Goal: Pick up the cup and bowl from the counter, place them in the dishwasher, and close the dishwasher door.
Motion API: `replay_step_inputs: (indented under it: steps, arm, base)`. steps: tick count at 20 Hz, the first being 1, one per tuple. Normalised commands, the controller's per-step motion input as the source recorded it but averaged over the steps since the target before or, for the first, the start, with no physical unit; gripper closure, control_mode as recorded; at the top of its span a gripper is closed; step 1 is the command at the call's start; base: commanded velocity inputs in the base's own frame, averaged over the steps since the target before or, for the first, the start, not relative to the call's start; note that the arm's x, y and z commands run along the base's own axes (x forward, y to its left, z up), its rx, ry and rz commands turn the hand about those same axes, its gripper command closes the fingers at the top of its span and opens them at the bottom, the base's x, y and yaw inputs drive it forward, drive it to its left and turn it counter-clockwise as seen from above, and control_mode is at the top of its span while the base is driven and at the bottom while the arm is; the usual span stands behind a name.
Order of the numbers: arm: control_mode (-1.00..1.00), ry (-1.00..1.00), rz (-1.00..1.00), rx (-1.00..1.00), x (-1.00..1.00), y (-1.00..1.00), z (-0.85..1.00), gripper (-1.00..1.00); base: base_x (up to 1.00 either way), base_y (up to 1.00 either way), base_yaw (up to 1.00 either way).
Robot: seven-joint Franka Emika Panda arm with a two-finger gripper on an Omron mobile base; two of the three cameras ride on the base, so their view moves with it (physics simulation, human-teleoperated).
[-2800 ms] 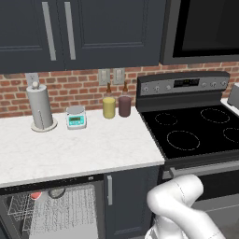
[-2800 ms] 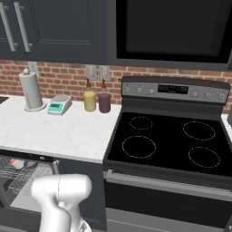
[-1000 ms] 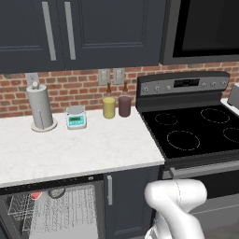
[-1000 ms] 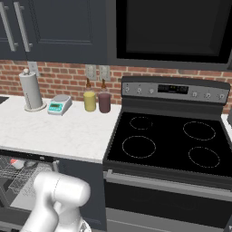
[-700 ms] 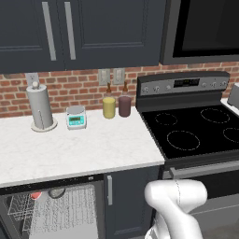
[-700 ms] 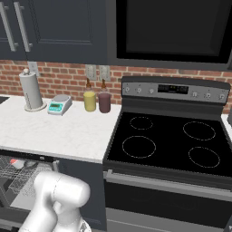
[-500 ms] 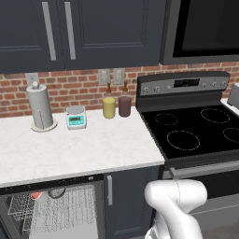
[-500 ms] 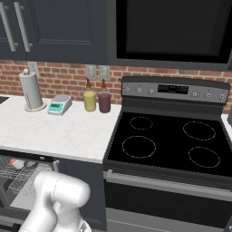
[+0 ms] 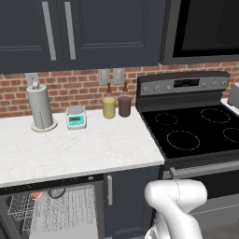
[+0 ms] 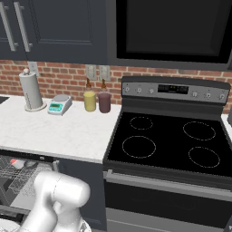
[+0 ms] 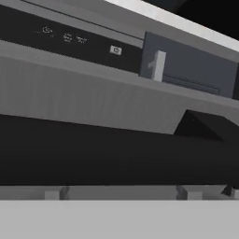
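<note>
The dishwasher (image 9: 60, 215) stands open under the white counter (image 9: 84, 149) at the lower left. Its silver wire rack holds the cup (image 9: 36, 195), red inside, and the dark bowl (image 9: 56, 192) beside it at the back. The right base view has the cup (image 10: 13, 161) and the bowl (image 10: 30, 165) in the rack too. In the hand view the dishwasher door (image 11: 84, 100) is very close: black control strip, grey panel, a dark bar below. My gripper (image 11: 120, 192) is open, its fingertips (image 11: 53, 192) wide apart just under that bar, nothing between them.
On the counter stand a paper towel roll (image 9: 40, 107), a small scale (image 9: 75, 116), a yellow bottle (image 9: 109, 107) and a maroon bottle (image 9: 124, 105). The black stovetop (image 9: 196, 133) lies to the right. A narrow cabinet door with a vertical handle (image 11: 158, 66) is beside the dishwasher.
My white elbow has shifted slightly down in the left base view and turned in the right one. The things in the rack and on the counter have stayed put.
</note>
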Motion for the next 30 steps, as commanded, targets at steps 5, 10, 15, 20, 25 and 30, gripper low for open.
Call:
replay_step_inputs:
  steps: [5,10,15,20,25,30]
  arm:
    - [-1.00,-0.02,-0.09,0.01,1.00,0.00,-0.07,-1.00]
    - [-1.00,-0.03,-0.10,0.01,1.00,0.00,-0.07,-1.00]
    - [-1.00,-0.04,-0.08,0.06,1.00,-0.06,-0.10,-1.00]
    - [-1.00,-0.05,-0.05,0.09,1.00,-0.24,-0.22,-1.00]
    - [-1.00,-0.07,0.00,0.05,0.93,-0.20,-0.24,-1.00]
    - [-1.00,-0.02,0.00,0.00,0.50,0.00,-0.20,-1.00]
  base:
    - [0.00,0.00,0.00]
    - [0.00,0.00,0.00]
    - [0.00,0.00,0.00]
    - [0.00,0.00,0.00]
    - [0.00,0.00,0.00]
    - [0.00,0.00,0.00]
